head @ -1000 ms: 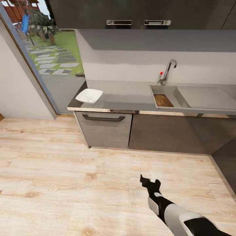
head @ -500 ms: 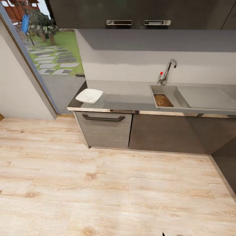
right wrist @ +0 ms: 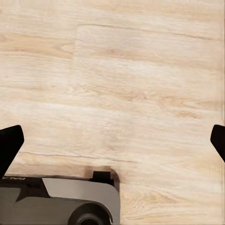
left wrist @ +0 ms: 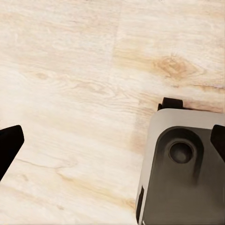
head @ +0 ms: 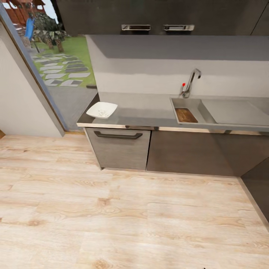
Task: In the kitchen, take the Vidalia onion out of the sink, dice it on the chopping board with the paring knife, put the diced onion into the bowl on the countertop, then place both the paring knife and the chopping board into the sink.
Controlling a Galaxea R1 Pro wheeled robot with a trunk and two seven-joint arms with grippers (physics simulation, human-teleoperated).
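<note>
In the head view the grey countertop (head: 145,108) runs along the far wall. On its left end sits the white bowl (head: 101,110), with faint specks inside. The steel sink (head: 186,103) is set into the right part, and the dark brown chopping board (head: 186,115) lies in its basin. No knife or whole onion can be made out. My left gripper (left wrist: 112,145) is open, its fingers spread wide over the wooden floor. My right gripper (right wrist: 112,143) is likewise open above bare floorboards.
A chrome faucet (head: 191,81) with a red knob stands behind the basin, and the drainboard (head: 235,111) extends to the right. Black upper cabinets (head: 157,15) hang above. A glass door (head: 56,67) at the left shows a garden. My base (left wrist: 183,164) shows in the left wrist view.
My right arm, raised over the floor a second ago, has dropped out of the head view. The camera has shifted very slightly; the counter things lie as before.
</note>
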